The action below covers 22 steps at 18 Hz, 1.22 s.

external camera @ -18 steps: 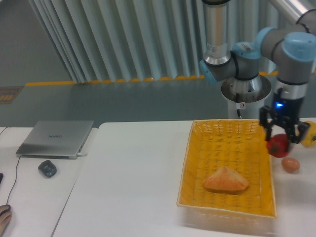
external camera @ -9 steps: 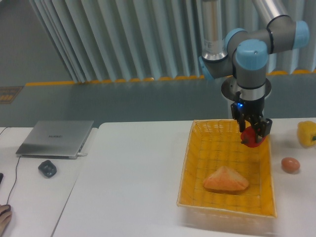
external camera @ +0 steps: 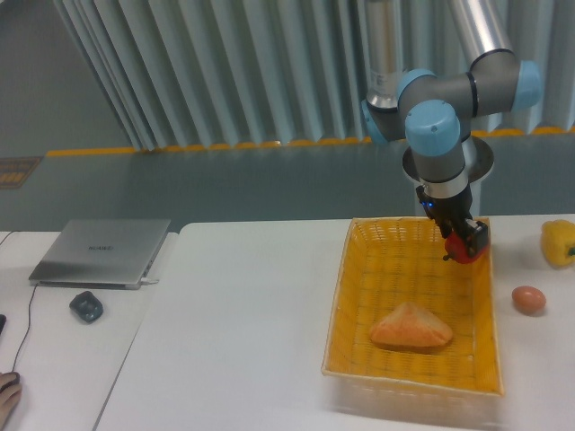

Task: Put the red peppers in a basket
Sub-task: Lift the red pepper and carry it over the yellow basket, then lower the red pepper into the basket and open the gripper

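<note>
1. The grey-and-blue jointed arm (external camera: 437,108) comes down from the top of the view, bends at a blue-capped elbow and points its wrist downward over the far right part of the large rectangular yellow-orange woven wicker basket (external camera: 359,296).
2. The black two-finger gripper (external camera: 460,241) hangs tilted slightly to the right, its fingers closed around the small glossy red bell pepper (external camera: 467,250), which sits between and just below the fingertips.
3. The pepper is held in the air above the basket's far right corner, near the right rim; whether it touches the weave cannot be told.
4. The fingers cover the upper part of the pepper, but its stem is visible at the left side, and the fingers themselves are dark and hard to separate.
5. Below and to the left of the fingers, inside the basket, lies a rounded triangular orange-tan bread-like lump (external camera: 411,327).
6. To the right of the fingers, outside the basket on the white table (external camera: 234,323), sit a yellow pepper (external camera: 558,242), cut by the frame edge, and a small orange-brown egg-shaped ball (external camera: 528,299).
7. Far to the left of the fingers are a closed grey laptop (external camera: 101,252) and a small dark mouse (external camera: 86,306).
</note>
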Tool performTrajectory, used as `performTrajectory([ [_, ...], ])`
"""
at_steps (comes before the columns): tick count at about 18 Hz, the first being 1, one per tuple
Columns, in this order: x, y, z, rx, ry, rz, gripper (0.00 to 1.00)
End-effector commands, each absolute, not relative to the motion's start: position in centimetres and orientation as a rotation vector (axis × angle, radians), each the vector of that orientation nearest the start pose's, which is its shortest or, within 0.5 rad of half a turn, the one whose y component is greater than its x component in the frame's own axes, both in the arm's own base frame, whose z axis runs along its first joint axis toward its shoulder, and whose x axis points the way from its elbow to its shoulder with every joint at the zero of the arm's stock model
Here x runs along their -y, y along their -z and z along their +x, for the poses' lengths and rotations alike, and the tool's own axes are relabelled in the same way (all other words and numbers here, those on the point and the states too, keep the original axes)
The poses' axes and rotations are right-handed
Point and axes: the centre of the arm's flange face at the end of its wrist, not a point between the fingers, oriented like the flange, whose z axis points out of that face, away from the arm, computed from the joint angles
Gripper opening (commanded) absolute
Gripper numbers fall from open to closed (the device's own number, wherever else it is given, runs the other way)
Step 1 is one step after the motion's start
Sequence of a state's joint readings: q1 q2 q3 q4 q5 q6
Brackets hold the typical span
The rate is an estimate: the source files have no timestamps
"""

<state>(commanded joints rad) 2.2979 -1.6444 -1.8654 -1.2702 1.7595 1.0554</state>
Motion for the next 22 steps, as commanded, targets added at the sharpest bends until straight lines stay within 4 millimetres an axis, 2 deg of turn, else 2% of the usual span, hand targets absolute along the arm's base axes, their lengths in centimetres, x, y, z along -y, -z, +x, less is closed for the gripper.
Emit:
performTrajectory([
  [2,-44.4,-34.1,-24.0,-0.551,-0.112,-3.280,0.66],
  [4,-44.9,-34.3,-23.4,-0.582,-0.119,-3.271,1.00],
  [12,-45.2,-35.2,-23.3,-0.594,-0.119,-3.251,1.00],
  [15,-46.2,-37.1,-23.8,-0.565,-0.112,-3.182,1.00],
  [16,-46.7,-38.5,-24.4,-0.553,-0.136,-3.157,1.00],
  [18,-47.6,-40.0,-25.7,-0.562,-0.168,-3.137,1.00],
  [19,-48.0,-40.5,-26.8,-0.643,-0.159,-3.132,1.00],
  [22,-46.9,-42.2,-31.3,-0.844,-0.131,-3.099,1.00],
])
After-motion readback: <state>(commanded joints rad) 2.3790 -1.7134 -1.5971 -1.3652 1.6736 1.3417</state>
